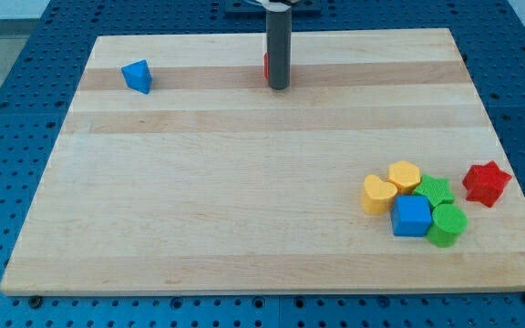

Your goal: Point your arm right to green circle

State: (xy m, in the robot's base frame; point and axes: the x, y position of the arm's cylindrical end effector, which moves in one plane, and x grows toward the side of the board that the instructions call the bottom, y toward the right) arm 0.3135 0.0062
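Camera view, as I have it on my screen, is filled mostly by the worktop [244, 182], a pale wooden board of lengthwise planks, sitting on a blue perforated base [7, 109] that shows on every side. Of the room beyond I can make out only a grey strip at the view's top left and a pale grey patch and a red patch at its top right.

Next in size is the dark rod, coming down from the view's top centre; my tip [279, 87] touches the board near its far edge. This end effector has no jaws, so it neither opens nor closes, and it holds nothing. A red block [267, 66] peeks out just behind the rod on its left, shape hidden.

At the view's lower right sits a tight cluster, well apart from my tip: a blue cube [411, 216], a yellow heart block, a yellow hexagon block, a green block [437, 190] of unclear shape, and the green circle [447, 223] at the cluster's lower right, touching the cube. It is round, so I see no long axis or heading. A red star [487, 182] lies just right of the cluster. A blue triangular block [137, 76] lies alone at upper left.
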